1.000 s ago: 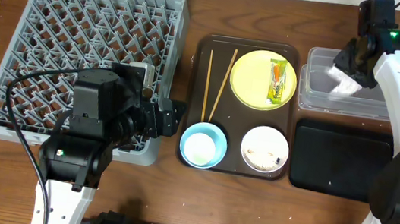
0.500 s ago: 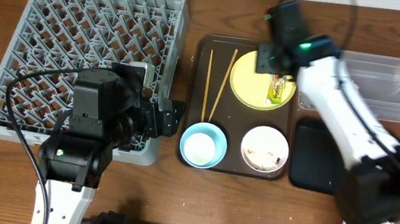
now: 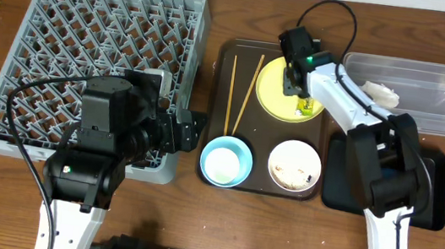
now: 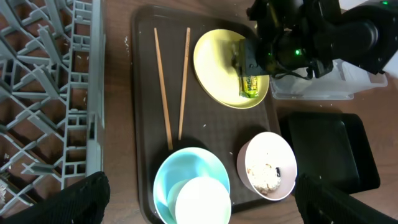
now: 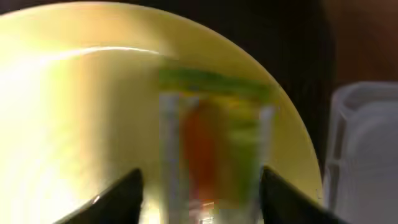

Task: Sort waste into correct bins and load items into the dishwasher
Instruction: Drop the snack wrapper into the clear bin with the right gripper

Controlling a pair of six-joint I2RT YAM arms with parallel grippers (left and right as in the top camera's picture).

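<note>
My right gripper [image 3: 297, 81] is open and low over the yellow plate [image 3: 276, 93]. Its fingers [image 5: 202, 199] straddle the green-and-orange snack wrapper [image 5: 208, 143], which lies on the plate's right side [image 3: 306, 105]. The view is blurred and shows no grip. The crumpled white napkin [image 3: 378, 93] lies in the clear tub [image 3: 440, 87]. My left gripper [image 3: 195, 128] is open and empty [image 4: 199, 214], hovering high over the dish rack's front right edge, to the left of the light blue bowl [image 4: 186, 171], which holds the small white cup [image 4: 202, 202]. The white bowl [image 4: 268, 167] holds crumbs. Two chopsticks [image 4: 174, 87] lie on the brown tray.
The brown serving tray [image 3: 220, 99] sits mid-table. The grey dish rack [image 3: 89, 32] fills the left side, and my left arm overlaps its front right corner. The black tray [image 3: 352, 179] lies in front of the clear tub, partly under my right arm.
My right gripper moved left from above the clear tub to the yellow plate. The napkin it carried now lies in the tub. The left arm has not moved.
</note>
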